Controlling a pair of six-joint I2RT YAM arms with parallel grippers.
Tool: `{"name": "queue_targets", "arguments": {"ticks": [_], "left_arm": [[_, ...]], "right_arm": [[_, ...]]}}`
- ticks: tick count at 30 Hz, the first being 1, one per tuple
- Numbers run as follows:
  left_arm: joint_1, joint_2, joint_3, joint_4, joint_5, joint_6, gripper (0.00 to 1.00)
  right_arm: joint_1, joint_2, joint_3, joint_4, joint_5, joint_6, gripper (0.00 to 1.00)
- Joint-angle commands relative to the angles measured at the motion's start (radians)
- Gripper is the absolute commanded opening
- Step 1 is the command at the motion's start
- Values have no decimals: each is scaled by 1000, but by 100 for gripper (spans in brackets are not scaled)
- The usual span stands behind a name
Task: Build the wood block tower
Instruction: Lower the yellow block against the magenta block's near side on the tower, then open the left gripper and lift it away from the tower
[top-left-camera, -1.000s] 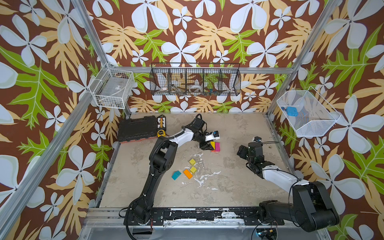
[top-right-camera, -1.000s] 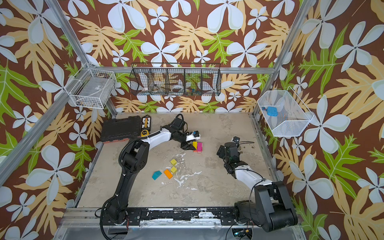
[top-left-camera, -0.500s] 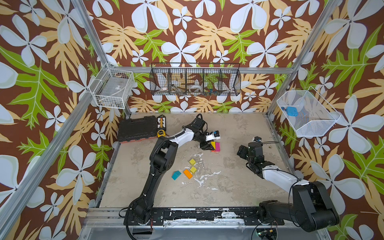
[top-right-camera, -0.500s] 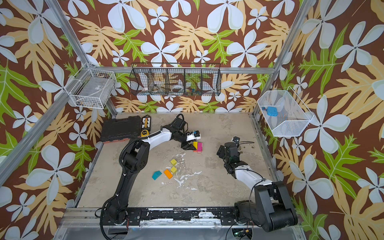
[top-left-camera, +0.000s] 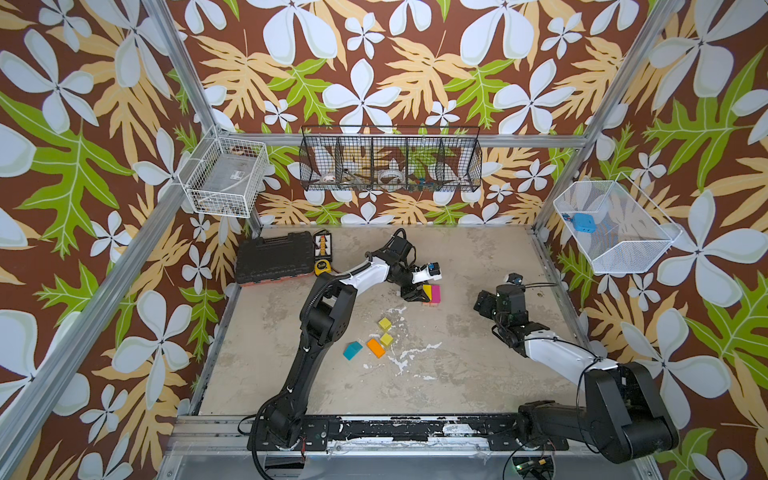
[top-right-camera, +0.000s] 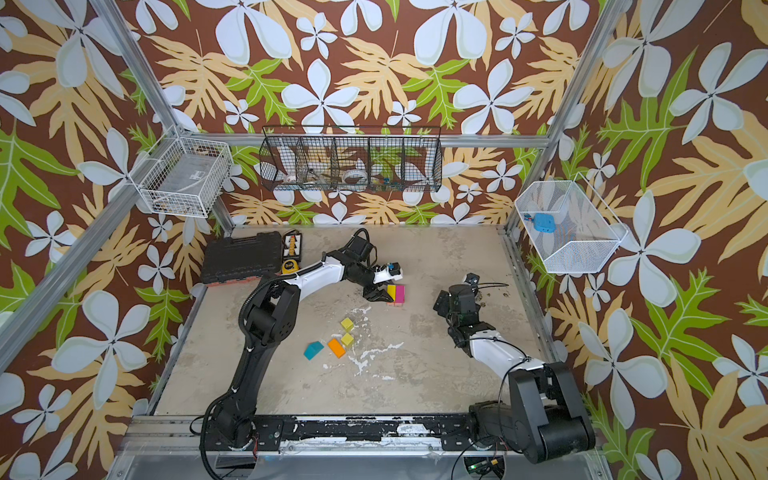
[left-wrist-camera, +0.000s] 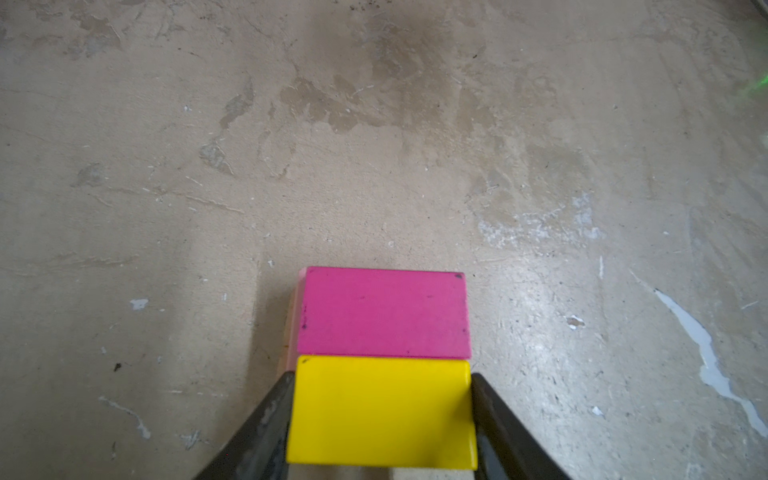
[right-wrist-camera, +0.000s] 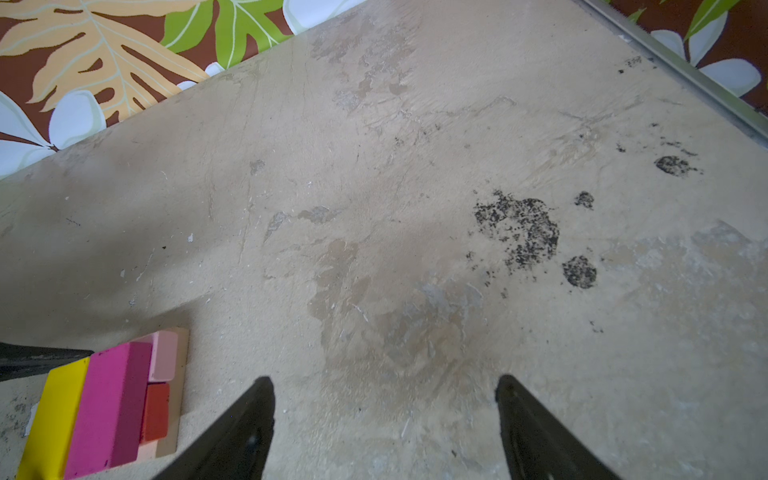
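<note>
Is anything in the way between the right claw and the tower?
Nothing visible. Only bare table lies between the open right gripper and the tower. The left gripper is at the tower's far side, shut on the yellow brick.

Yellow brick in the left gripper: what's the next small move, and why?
Probably ease the left gripper open, without shifting sideways. The yellow brick looks seated flush beside the magenta brick, tops level in the right wrist view, with the fingers touching both its ends.
</note>
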Motion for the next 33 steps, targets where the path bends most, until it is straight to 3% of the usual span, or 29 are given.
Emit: {"name": "queue_targets", "arguments": {"ticks": [1, 13, 14, 15, 16, 33], "left_arm": [[-2, 4, 9, -13, 25, -4, 10], [-2, 11, 12, -15, 27, -7, 21], [-2, 11, 12, -14, 26, -7, 34], [-2, 11, 12, -15, 26, -7, 80], [-2, 11, 13, -16, 27, -6, 100], [-2, -127, -54, -25, 64, -18, 100]], "right_arm": [[1, 2, 8, 14, 5, 0, 83], [1, 3, 7, 15, 6, -1, 83], [1, 3, 7, 14, 6, -1, 83], [1, 3, 7, 14, 5, -1, 83], [1, 3, 8, 14, 5, -1, 83], [2, 6, 11, 14, 5, -1, 83]]}}
